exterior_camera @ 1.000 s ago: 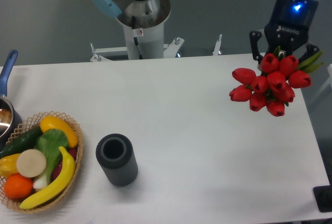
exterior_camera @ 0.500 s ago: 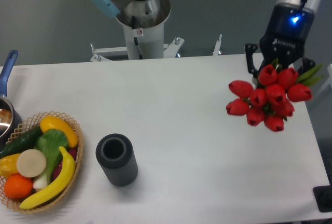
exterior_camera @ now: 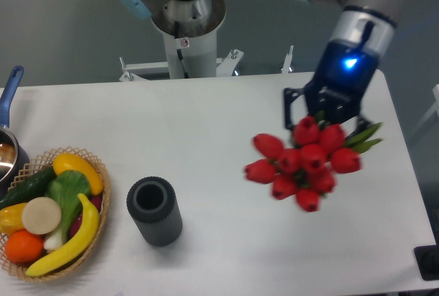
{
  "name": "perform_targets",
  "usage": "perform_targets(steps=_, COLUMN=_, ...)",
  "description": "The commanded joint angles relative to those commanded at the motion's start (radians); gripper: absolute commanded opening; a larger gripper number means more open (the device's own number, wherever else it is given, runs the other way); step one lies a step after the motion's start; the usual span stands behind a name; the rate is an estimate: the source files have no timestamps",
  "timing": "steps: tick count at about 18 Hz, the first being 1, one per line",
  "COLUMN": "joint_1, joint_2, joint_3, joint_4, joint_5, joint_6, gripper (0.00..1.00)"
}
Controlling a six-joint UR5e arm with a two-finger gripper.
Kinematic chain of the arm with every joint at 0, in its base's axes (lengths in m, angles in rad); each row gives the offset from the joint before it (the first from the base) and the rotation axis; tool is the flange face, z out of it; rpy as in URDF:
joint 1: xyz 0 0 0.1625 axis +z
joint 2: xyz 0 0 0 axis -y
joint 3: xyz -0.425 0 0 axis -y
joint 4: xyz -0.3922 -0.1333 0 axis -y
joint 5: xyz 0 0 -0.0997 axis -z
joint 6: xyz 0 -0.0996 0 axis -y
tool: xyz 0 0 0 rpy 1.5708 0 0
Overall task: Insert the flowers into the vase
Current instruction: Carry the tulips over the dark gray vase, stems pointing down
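Note:
The flowers (exterior_camera: 300,162), a bunch of red tulip buds with green leaves, hang in the air over the right half of the table, slightly blurred. My gripper (exterior_camera: 326,114) is shut on their stems, which the buds hide, with the black fingers just above the bunch. The vase (exterior_camera: 154,210), a dark grey ribbed cylinder, stands upright and empty near the front left of the table, well to the left of and below the flowers.
A wicker basket (exterior_camera: 96,219) with toy fruit and vegetables sits at the left front edge. A pot with a blue handle (exterior_camera: 10,90) is at the far left. The arm's base column (exterior_camera: 185,35) stands behind the table. A dark object (exterior_camera: 428,262) is at the right front corner.
My gripper has carried the flowers leftward and toward the front, from the right edge toward the table's middle. The vase and basket have not moved.

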State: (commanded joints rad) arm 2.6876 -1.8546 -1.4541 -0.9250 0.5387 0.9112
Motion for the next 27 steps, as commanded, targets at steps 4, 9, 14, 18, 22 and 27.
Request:
perform_targets(steps=4, joint_1=-0.015, joint_2=0.026, joint_3=-0.047, joint_4=0.000, joint_5=-0.106, joint_6=0.000, gripper=0.37)
perform_targets(steps=9, joint_1=-0.034, joint_2=0.063, joint_3=-0.095, joint_4=0.023, joint_5=-0.201, joint_6=0.011, gripper=0.37)
perform_targets(steps=14, joint_1=-0.057, joint_2=0.054, joint_3=-0.094, joint_4=0.058, joint_5=-0.307, joint_6=0.020, gripper=0.37)
perform_targets(steps=18, joint_1=-0.106, joint_2=0.043, joint_3=-0.091, joint_4=0.057, joint_5=-0.336, joint_6=0.078, gripper=0.37)
perform_targets(steps=22, joint_1=-0.141, joint_2=0.017, joint_3=-0.077, joint_4=0.058, joint_5=-0.338, joint_6=0.091, gripper=0.37)
perform_targets(steps=27, joint_1=-0.173, joint_2=0.008, joint_3=-0.088, joint_4=0.057, joint_5=-0.338, joint_6=0.089, gripper=0.37)
